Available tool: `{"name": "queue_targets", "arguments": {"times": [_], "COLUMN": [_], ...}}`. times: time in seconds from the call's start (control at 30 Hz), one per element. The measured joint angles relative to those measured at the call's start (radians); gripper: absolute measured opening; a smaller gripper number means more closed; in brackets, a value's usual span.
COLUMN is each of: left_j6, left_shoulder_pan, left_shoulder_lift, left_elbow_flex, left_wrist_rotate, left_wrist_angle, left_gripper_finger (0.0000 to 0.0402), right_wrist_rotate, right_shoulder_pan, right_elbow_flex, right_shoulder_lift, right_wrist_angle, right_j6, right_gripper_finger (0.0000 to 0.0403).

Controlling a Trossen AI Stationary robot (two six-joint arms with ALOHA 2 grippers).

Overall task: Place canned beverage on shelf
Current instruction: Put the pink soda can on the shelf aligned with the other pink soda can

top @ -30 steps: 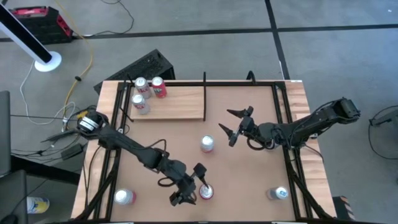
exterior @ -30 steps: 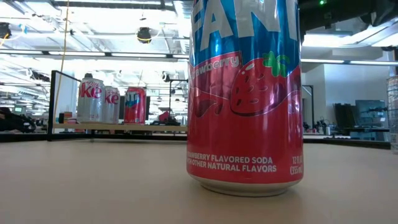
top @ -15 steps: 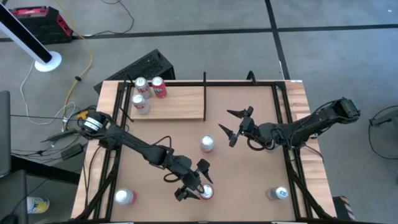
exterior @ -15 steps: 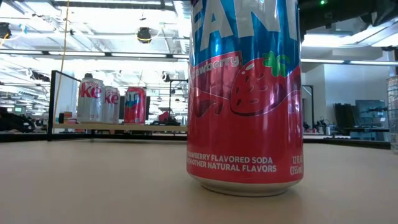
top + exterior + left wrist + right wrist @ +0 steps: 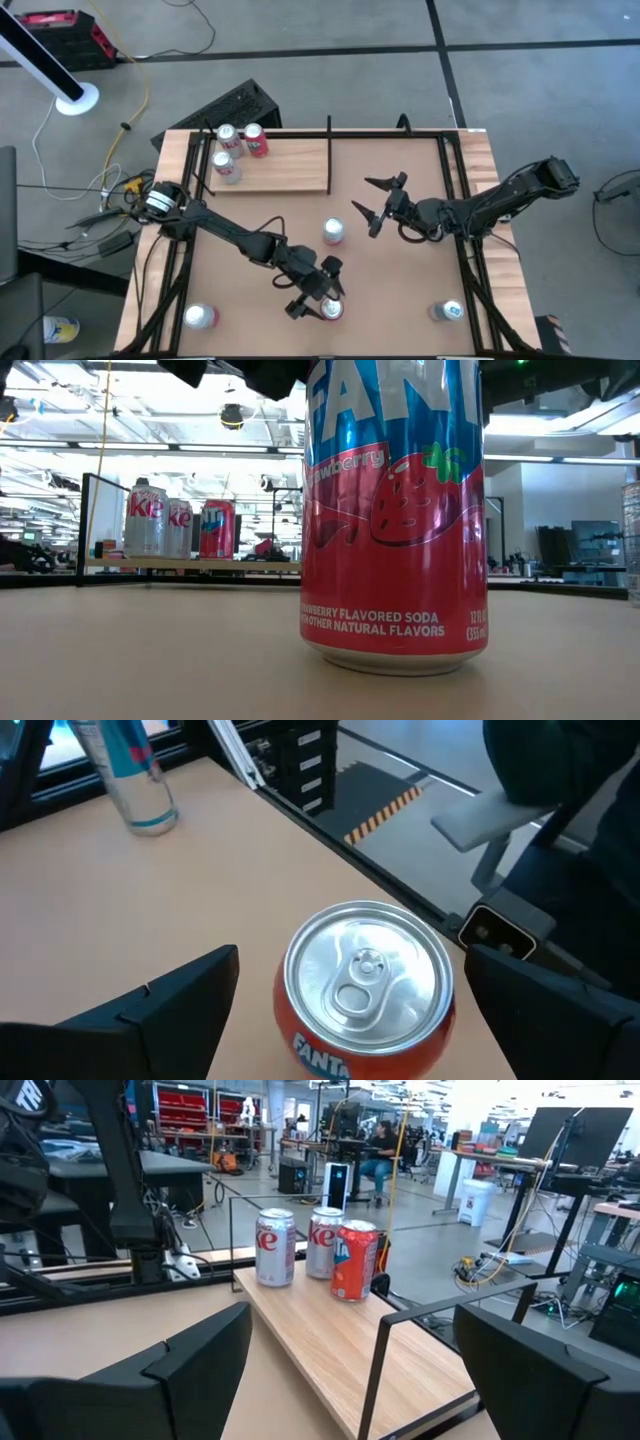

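Tabletop [image 5: 400,290]: Fanta can [image 5: 331,309] upright.

brown tabletop [image 5: 400,280] carries shelf [image 5: 290,165] and four loose cans.

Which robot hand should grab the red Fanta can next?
The left hand, probably. It hangs open right over the Fanta can, with one finger on each side in its wrist view. The right hand, also open, sits farther off, facing the shelf.

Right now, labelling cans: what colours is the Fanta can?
Red below, blue above; Fanta can, clearest in the low view.
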Motion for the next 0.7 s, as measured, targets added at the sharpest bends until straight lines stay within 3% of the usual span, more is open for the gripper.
{"name": "queue_targets", "arguments": {"times": [0.7], "left_j6": [0.008], "left_shoulder_pan": [0.005], "left_shoulder_lift": [0.000], "left_elbow_flex": [0.000], "left_wrist_rotate": [0.010], "left_wrist_angle": [-0.046], "left_gripper_finger": [0.0375], "right_wrist_rotate": [0.000], "right_shoulder_pan": [-0.009], "right_elbow_flex": [0.000], "right_shoulder_lift": [0.000], "right_wrist_angle": [0.032], "right_j6": [-0.056], "right_gripper_finger": [0.0370]}}
